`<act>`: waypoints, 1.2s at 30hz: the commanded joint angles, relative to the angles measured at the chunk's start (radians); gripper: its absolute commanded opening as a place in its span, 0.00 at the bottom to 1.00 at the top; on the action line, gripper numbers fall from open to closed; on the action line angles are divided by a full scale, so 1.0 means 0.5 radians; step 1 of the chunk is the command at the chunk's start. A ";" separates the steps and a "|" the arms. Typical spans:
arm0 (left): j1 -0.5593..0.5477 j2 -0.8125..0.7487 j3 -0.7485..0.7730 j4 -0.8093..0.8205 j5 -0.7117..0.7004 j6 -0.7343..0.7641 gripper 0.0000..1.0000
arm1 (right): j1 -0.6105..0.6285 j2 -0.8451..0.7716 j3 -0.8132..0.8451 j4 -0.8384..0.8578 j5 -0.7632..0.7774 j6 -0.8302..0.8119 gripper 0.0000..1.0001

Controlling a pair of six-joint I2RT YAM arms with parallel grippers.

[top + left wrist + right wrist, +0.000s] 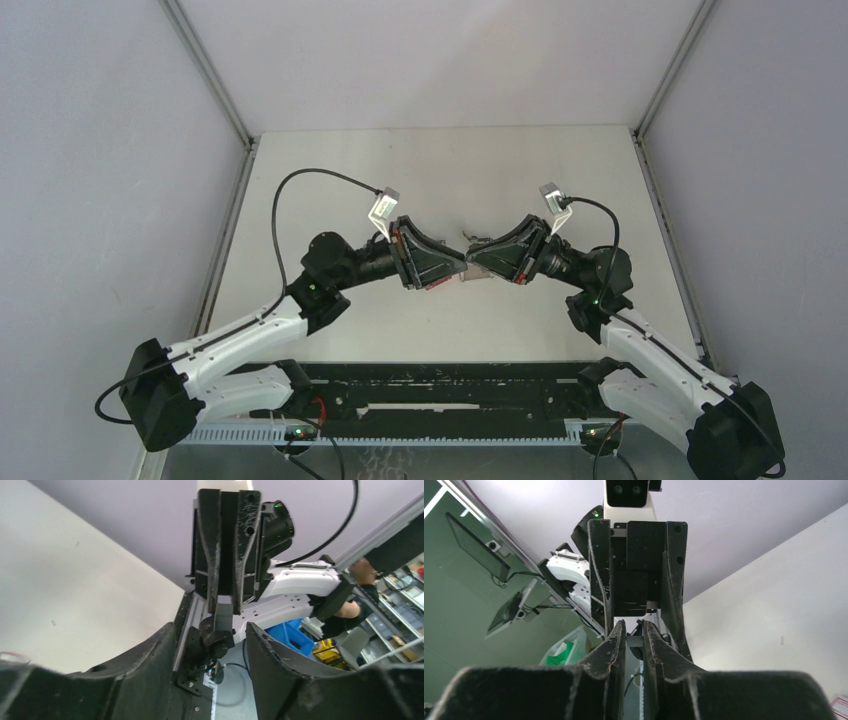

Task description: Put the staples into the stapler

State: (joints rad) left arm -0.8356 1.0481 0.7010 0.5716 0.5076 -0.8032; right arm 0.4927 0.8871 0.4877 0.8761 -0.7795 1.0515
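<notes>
Over the middle of the table (440, 170), the two arms are facing each other nose to nose, their fingertips almost touching above the surface. The left gripper (458, 264) is standing wide, its jaws spread well apart with the end of the right gripper's grey piece between them, and it is pointing straight into the other arm. The right gripper (477, 262) is sitting narrow, its jaws set to a thin slot. From the left wrist, a small grey piece is poking out past its fingertips. That is probably the staples (223, 614), though the strip is showing end-on and in shadow. The stapler is not showing plainly in any view. Only pale slivers are peeking out beside the fingertips from overhead, too small to name, so I cannot tell where it is sitting.

Judging by this, the task is sitting somewhere in its middle. The strip is being held clear of the table, which is the part done. Nothing is showing a stapler opened or a strip seated in its channel. Lining up, sliding the staples in and closing the stapler are all looking like work left to do.
</notes>
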 commanded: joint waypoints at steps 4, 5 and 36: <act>0.151 -0.237 -0.045 -0.558 -0.413 0.293 0.77 | -0.159 -0.195 0.086 -0.509 0.046 -0.431 0.08; 0.189 -0.255 -0.043 -0.665 -0.469 0.336 0.79 | -0.169 -0.228 0.090 -0.616 0.071 -0.515 0.09; 0.689 1.268 0.466 -0.610 -0.836 0.560 0.61 | -0.163 -0.346 0.062 -1.436 0.293 -1.145 0.10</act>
State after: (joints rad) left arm -0.4946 1.6508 0.8581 0.2417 0.0566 -0.5606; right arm 0.4088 0.7219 0.5152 0.1417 -0.6361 0.5102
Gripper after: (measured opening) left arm 0.650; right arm 0.129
